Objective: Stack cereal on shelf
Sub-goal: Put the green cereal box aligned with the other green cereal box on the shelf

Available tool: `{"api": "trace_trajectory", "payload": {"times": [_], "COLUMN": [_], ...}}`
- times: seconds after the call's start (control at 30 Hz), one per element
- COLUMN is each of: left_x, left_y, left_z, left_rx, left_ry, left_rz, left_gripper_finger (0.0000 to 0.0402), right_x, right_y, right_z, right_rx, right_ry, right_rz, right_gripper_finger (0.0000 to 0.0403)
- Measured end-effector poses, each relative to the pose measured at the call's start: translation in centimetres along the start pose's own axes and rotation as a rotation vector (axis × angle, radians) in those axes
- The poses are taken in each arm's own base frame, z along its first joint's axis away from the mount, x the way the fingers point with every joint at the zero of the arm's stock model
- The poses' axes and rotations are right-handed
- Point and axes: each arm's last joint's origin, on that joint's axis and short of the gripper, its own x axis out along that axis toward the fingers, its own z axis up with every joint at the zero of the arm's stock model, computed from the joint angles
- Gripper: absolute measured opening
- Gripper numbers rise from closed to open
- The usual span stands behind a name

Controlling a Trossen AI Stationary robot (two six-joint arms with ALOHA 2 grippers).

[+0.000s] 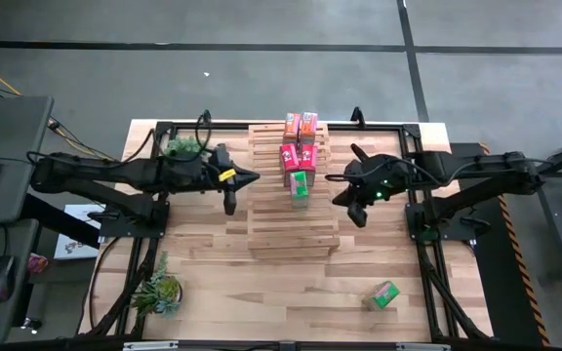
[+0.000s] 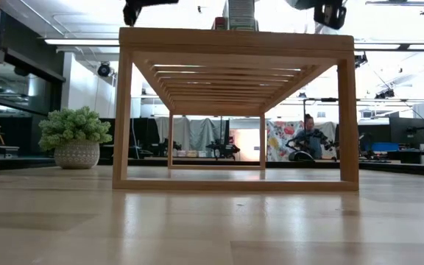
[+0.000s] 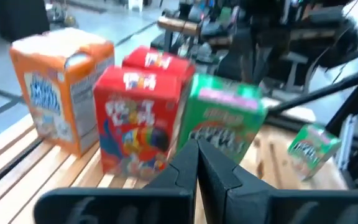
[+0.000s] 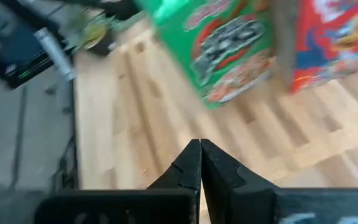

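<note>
From my station I see the large light-wood slatted shelf [image 1: 293, 190] standing in the middle of the wooden plank counter [image 1: 222, 283], its top made of many parallel strips. On the far part of that top stand five small cardboard cereal boxes in a tight cluster: two orange boxes [image 1: 301, 124] at the back, two red boxes [image 1: 298, 156] in front of them, and one green box [image 1: 300, 183] nearest the open slats. A second green cardboard box [image 1: 385, 293] lies alone on the counter, well apart from the shelf, toward the near right corner. The left arm reaches in level from the left, its dark left tool [image 1: 246, 179] over the shelf's left edge, just beside the box cluster; in the left wrist view its fingers [image 3: 219, 172] are pressed together with nothing between them, pointing at the red and green boxes. The right arm reaches in from the right, its right tool [image 1: 347, 191] hovering off the shelf's right edge near the green box on the shelf; its fingers [image 4: 215, 171] also meet, empty. Two small green potted plants sit on the counter, one at the far left [image 1: 184, 147], one at the near left [image 1: 156, 292].
</note>
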Motion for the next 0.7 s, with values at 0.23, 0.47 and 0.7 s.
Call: {"api": "trace_trajectory", "payload": {"times": [0.23,0.47,0.7], "left_x": [-0.7,-0.8,-0.9], "left_y": [-1.0,-1.5,-1.7], "left_z": [0.9,0.8,0.8], "left_rx": [-0.079,-0.176,-0.196], "left_ry": [-0.105,-0.118,-0.120], "left_rz": [-0.008,-0.004,-0.012], "left_gripper_finger": [0.0000,0.0000,0.0000], "right_x": [-1.7,-2.5,-2.5], "right_y": [0.9,4.7,9.7], "right_z": [-0.7,-3.6,-8.6], "right_rx": [-0.071,-0.209,-0.450], "right_ry": [0.226,0.417,0.513], "right_rz": [0.178,0.406,0.414], "right_gripper_finger": [0.0080,0.0238,0.0304]}}
